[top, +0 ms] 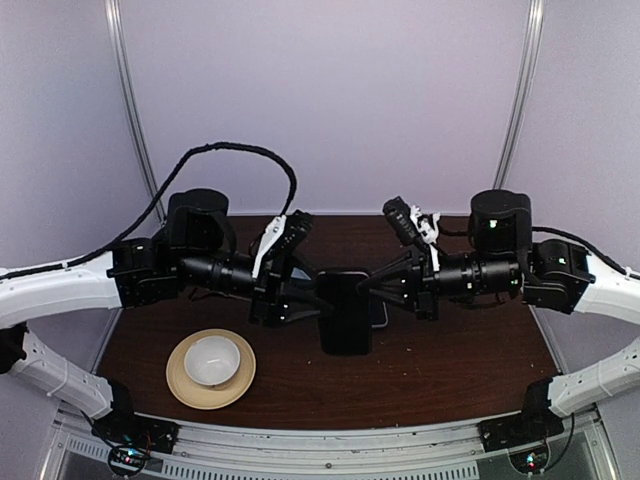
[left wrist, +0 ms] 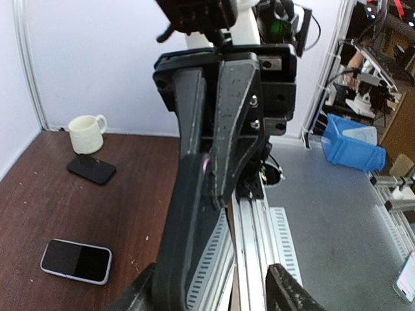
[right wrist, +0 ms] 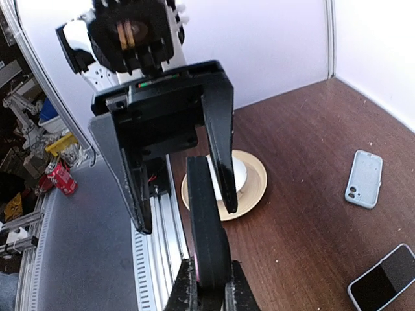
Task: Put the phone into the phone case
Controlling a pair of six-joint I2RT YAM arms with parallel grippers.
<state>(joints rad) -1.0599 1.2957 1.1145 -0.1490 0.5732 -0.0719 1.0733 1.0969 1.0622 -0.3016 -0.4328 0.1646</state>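
No readable txt, brand or nos. in any view. Red can (right wrist: 59,176) left of counter (right wrist: 311,214): markings too blurred to read.

Robotics lab, blue parts bin (left wrist: 353,146), aluminium frame rail (left wrist: 249,236)

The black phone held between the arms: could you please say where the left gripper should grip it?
Probably its free end, pinched across its flat faces, coming from opposite the right gripper, which is shut on the other end. The phone is a thin slab held edge-on, and the left gripper's open jaws straddle it.
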